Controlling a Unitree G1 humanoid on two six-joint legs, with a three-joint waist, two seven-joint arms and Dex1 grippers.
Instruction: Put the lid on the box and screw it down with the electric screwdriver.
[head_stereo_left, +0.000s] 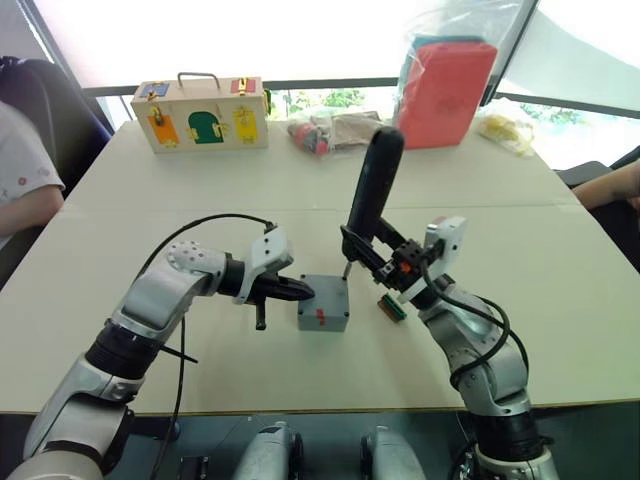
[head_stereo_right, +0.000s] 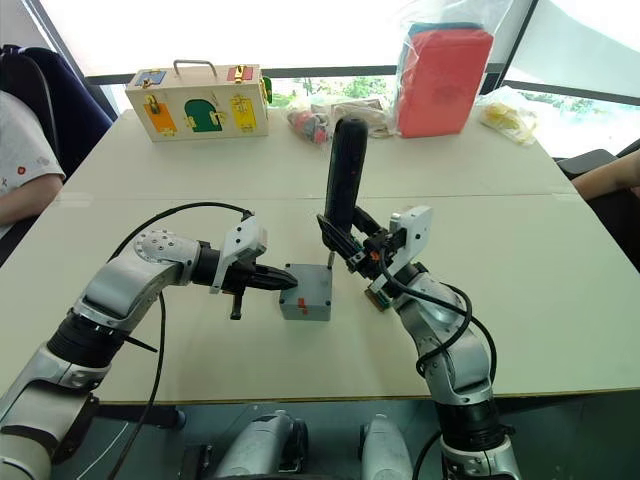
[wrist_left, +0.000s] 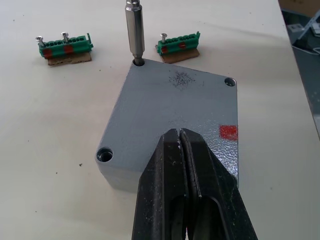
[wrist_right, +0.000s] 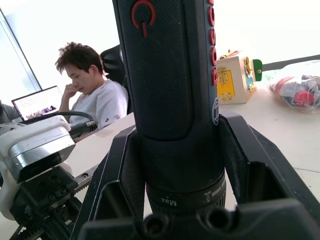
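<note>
Your right gripper (wrist_right: 175, 165): fingers clamped on slim black cylindrical electric screwdriver (head_stereo_left: 372, 185) with red markings. Long axis near upright, slightly tilted; thin metal bit (wrist_left: 134, 30) points down into corner screw hole of thin flat grey plastic lid (wrist_left: 170, 120). Lid seated on small grey plastic box (head_stereo_left: 322, 318) with red mark. Your left gripper (wrist_left: 182, 145): fingers together, tips pressing on lid top, opposite bit.

The left claw (wrist_left: 182, 150) hides the lid's (wrist_left: 165, 107) nearest corner.

Strong daylight from blown-out rear windows (head_stereo_left: 300, 40); soft shadows on table (head_stereo_left: 150, 200); head views bend at edges.
</note>
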